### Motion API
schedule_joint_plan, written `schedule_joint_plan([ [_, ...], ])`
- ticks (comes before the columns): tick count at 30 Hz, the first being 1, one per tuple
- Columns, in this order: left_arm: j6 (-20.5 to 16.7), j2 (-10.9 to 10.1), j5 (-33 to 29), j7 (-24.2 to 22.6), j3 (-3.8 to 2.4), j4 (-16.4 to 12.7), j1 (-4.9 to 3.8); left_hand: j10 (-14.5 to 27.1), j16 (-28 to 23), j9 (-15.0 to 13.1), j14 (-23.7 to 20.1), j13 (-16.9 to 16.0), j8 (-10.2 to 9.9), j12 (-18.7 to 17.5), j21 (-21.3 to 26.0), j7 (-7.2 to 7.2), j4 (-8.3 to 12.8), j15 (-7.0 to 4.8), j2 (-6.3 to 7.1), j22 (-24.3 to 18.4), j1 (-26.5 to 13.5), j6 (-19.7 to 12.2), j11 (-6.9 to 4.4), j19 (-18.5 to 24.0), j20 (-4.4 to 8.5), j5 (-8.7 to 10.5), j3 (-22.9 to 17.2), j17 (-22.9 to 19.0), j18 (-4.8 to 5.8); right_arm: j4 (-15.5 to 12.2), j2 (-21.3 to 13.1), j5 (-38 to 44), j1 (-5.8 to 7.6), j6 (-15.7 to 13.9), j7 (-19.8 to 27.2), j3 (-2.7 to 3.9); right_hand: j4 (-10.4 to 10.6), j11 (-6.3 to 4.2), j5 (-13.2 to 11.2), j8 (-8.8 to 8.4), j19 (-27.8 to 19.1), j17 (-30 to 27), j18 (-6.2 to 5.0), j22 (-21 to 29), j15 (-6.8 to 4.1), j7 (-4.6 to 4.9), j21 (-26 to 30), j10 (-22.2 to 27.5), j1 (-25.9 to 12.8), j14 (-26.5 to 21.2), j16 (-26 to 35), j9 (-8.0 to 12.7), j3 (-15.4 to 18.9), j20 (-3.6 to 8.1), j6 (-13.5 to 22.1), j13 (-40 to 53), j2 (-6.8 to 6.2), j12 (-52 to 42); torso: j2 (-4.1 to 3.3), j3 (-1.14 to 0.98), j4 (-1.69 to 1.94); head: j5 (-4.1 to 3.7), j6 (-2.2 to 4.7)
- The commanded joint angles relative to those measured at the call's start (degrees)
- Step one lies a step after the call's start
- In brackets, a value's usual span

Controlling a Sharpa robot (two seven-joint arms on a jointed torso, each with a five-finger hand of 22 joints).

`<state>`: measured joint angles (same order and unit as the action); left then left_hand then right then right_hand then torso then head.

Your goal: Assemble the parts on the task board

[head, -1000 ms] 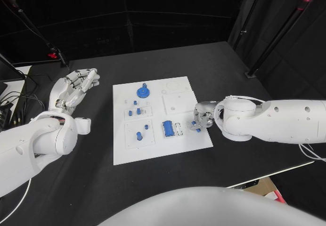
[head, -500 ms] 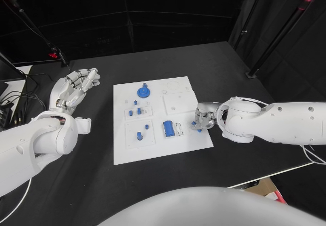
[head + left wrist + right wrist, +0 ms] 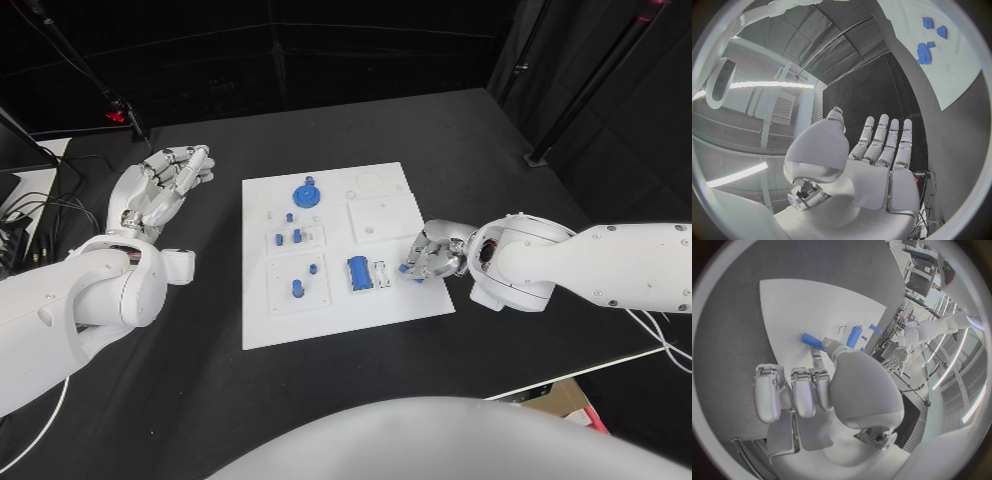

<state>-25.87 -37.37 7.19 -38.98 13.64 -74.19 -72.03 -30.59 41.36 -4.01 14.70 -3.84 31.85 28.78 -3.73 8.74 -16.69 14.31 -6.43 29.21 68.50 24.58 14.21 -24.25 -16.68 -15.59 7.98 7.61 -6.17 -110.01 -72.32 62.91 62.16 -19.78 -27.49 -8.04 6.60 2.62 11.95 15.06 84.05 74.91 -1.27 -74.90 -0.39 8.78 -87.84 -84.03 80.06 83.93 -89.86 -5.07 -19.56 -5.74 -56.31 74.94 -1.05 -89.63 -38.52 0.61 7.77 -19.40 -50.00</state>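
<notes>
right hand (image 3: pixel 428 257) sits at the task board's (image 3: pixel 418 300) near right edge, fingertips pinching a small blue part (image 3: pixel 811 340) against the board. we judge it light, rigid, slick; grip its long sides. blue block (image 3: pixel 356 272) in the near recess, gear (image 3: pixel 304 194) farther back. left hand (image 3: pixel 156 187) released, fingers spread above the tabletop (image 3: pixel 173 400).

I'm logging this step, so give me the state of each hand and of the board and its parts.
left hand: open, fingers straight, off the board
right hand: at the board's edge, pinching a small blue part
task board: flat on the table
blue gear: seated on the board
blue block: lying on the board
</notes>
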Motion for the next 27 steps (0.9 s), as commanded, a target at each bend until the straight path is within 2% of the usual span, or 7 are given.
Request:
schedule_joint_plan([
  [1,0.4,0.0,-0.1,-2.1,-0.06,0.0,-0.07,0.1,0.3,0.1,0.1,0.1,0.3,0.4,-0.3,7.75,0.0,-0.14,-0.74,-0.1,0.0,-0.5,0.02,0.4,0.01,-0.37,0.3,-0.1,0.57,-0.8,-0.5,-8.3,0.09,-2.1,4.3,0.0,-0.2,0.0,0.6,-0.31,4.7,15.1,0.63,-14.2,-0.31,-2.42,0.1,-6.0,-0.4,6.1,-0.1,-0.1,0.3,0.31,-3.1,15.1,-0.09,-0.4,-0.03,0.04,0.0,0.14,0.0],
  [9,0.5,0.2,-0.1,-2.0,-0.06,0.1,-0.06,0.1,0.3,0.1,0.1,0.1,0.3,0.4,-0.3,7.75,0.0,-0.14,-0.74,-0.1,0.0,-0.5,0.02,0.4,0.01,-0.37,0.3,-0.1,0.57,-1.1,-0.9,-14.4,1.23,-2.4,6.9,0.03,-0.4,-0.07,1.7,-0.82,4.7,15.1,0.62,-14.2,-0.24,-2.52,0.2,-6.0,-0.9,6.1,-0.1,-0.1,0.8,0.25,-4.0,15.1,-0.01,-0.4,-0.01,0.04,0.08,0.12,0.0],
  [19,0.5,0.2,-0.1,-1.9,-0.06,0.2,-0.06,0.1,0.4,0.1,0.1,0.1,0.3,0.4,-0.3,7.75,0.0,-0.15,-0.82,-0.1,0.1,-0.5,0.02,0.4,0.01,-0.4,0.4,-0.1,0.57,-0.4,-0.6,-20.8,1.53,-3.0,9.0,0.06,-0.5,-0.15,2.3,-1.14,4.6,15.1,0.55,-14.1,-0.25,-2.58,0.4,-6.0,-1.2,6.1,-0.1,-0.1,1.4,0.24,-4.6,15.1,0.04,-0.4,-0.06,0.03,0.03,0.45,0.0],
  [24,0.5,0.4,-0.1,-1.8,-0.06,0.3,-0.06,0.1,0.4,0.1,0.1,0.1,0.3,0.4,-0.3,7.75,0.0,-0.15,-0.82,-0.1,0.1,-0.5,0.02,0.4,0.01,-0.4,0.4,-0.1,0.57,0.8,0.2,-25.0,1.58,-2.4,8.4,0.07,-0.3,-0.16,2.6,-1.5,4.5,15.1,0.52,-14.1,-0.25,-2.58,0.6,-6.0,-1.7,6.1,-0.1,-0.1,2.1,0.24,-4.9,15.1,0.12,-0.4,-0.01,0.07,0.03,0.44,0.0],
  [27,0.7,0.6,-0.1,-1.8,-0.06,0.3,-0.06,0.1,0.4,0.1,0.1,0.1,0.3,0.4,-0.3,7.75,0.0,-0.15,-0.83,-0.1,0.1,-0.5,0.02,0.4,0.01,-0.4,0.4,-0.1,0.57,1.6,0.9,-26.0,1.59,-1.8,7.0,0.07,0.3,-0.17,2.7,-2.0,4.4,15.1,0.48,-14.0,-0.23,-2.57,0.7,-6.0,-2.6,6.1,-0.1,0.0,2.9,0.21,-5.1,15.1,0.27,-0.4,-0.04,0.01,0.14,0.38,0.0],
])
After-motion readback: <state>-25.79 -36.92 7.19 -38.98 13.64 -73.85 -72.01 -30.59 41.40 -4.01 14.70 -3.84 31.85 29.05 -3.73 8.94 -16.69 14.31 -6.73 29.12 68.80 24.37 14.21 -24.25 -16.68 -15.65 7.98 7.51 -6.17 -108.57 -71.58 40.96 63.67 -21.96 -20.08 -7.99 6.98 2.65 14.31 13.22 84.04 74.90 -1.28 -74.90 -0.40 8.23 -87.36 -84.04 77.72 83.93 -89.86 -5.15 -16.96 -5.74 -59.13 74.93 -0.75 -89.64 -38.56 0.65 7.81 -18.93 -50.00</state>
